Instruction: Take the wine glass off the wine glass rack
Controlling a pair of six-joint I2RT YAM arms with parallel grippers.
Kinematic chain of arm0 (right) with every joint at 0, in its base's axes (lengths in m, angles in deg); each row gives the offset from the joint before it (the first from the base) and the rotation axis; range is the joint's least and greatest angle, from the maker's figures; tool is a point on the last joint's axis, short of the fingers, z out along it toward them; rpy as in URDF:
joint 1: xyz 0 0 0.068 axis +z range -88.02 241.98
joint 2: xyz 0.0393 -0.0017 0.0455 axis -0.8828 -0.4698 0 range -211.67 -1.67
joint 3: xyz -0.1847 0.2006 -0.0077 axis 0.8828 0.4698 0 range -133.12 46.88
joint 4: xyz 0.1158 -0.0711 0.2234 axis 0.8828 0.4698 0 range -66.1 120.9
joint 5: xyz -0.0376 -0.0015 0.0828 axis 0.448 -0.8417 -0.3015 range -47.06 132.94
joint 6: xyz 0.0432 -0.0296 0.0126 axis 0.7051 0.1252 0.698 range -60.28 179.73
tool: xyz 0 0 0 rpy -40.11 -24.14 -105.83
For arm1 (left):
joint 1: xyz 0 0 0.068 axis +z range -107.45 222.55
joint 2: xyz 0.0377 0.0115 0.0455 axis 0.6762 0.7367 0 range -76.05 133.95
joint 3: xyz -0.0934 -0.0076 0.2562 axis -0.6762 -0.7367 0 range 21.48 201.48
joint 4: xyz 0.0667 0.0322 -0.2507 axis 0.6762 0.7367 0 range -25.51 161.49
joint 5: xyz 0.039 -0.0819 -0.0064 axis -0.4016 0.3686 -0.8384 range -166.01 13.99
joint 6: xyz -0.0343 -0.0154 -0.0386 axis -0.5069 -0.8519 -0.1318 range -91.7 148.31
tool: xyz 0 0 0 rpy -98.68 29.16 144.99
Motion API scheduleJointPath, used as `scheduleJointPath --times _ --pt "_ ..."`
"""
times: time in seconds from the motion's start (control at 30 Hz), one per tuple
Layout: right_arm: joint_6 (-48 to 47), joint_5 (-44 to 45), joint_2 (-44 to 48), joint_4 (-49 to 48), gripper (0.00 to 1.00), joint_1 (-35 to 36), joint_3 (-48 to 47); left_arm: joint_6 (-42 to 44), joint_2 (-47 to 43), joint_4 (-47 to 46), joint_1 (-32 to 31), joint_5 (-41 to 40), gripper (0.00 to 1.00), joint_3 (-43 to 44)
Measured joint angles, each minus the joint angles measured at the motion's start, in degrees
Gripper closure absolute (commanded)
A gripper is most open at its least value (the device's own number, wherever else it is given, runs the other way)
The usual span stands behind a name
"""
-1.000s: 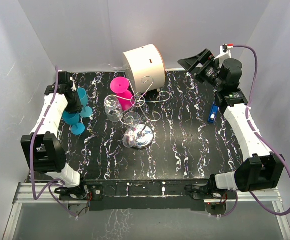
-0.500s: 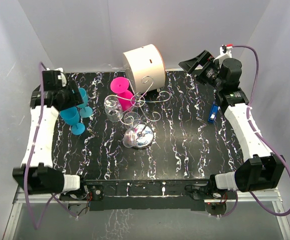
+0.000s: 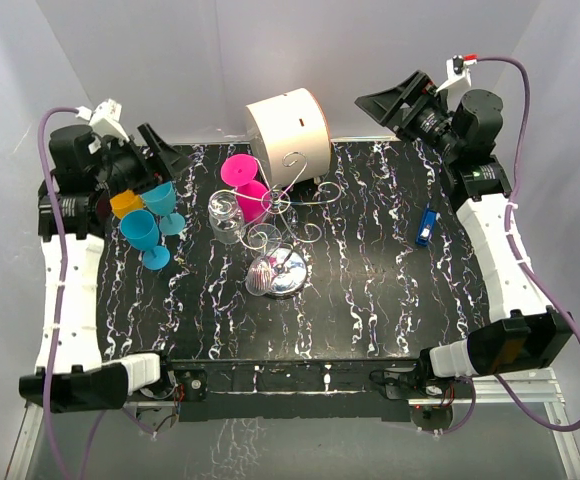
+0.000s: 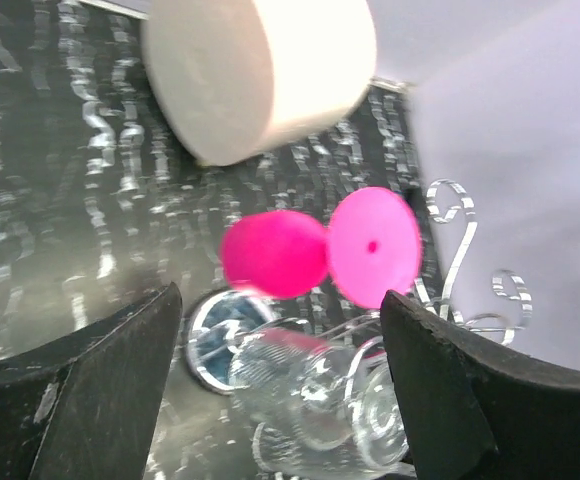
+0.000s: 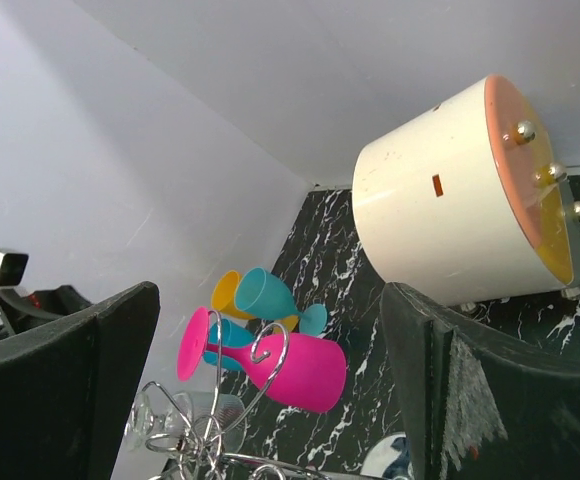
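Wine glass, pink [image 3: 242, 182], hangs on the far-left arm of the wine glass rack [image 3: 288, 215], with a clear glass [image 3: 226, 217] just beside it. Left hand [image 3: 165, 155] is wide open and empty, left of the rack. Right hand [image 3: 385, 100] is open and empty, far right. Risk: a skewed pull could snag the foot in the scrolls and tip the rack or knock the clear glass.

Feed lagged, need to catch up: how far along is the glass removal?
Done: teal glasses stand on the table, off the rack. In hand: nothing; left hand and right hand are open, empty. Left: pink glass and clear glass hang on the rack.
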Motion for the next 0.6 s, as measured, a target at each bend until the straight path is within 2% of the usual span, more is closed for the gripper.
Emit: scheduleJointPath --times 0.13,0.3,0.43,0.6 --pt "0.8 -0.5 -0.5 0.6 0.07 0.0 0.0 -6.4 4.3 -7.1 0.0 10.1 0.23 -0.3" --pt "0.9 -0.9 -0.5 0.6 0.07 0.0 0.0 -11.4 8.2 -13.2 0.0 19.2 0.31 -2.3" --pt "0.9 -1.1 -0.5 0.4 0.07 0.0 0.1 -13.7 9.8 -15.8 0.0 23.6 0.33 -4.7" --pt "1.0 -1.2 -0.5 0.3 0.07 0.0 0.5 -16.4 10.0 -19.0 0.0 27.3 0.41 -9.1"
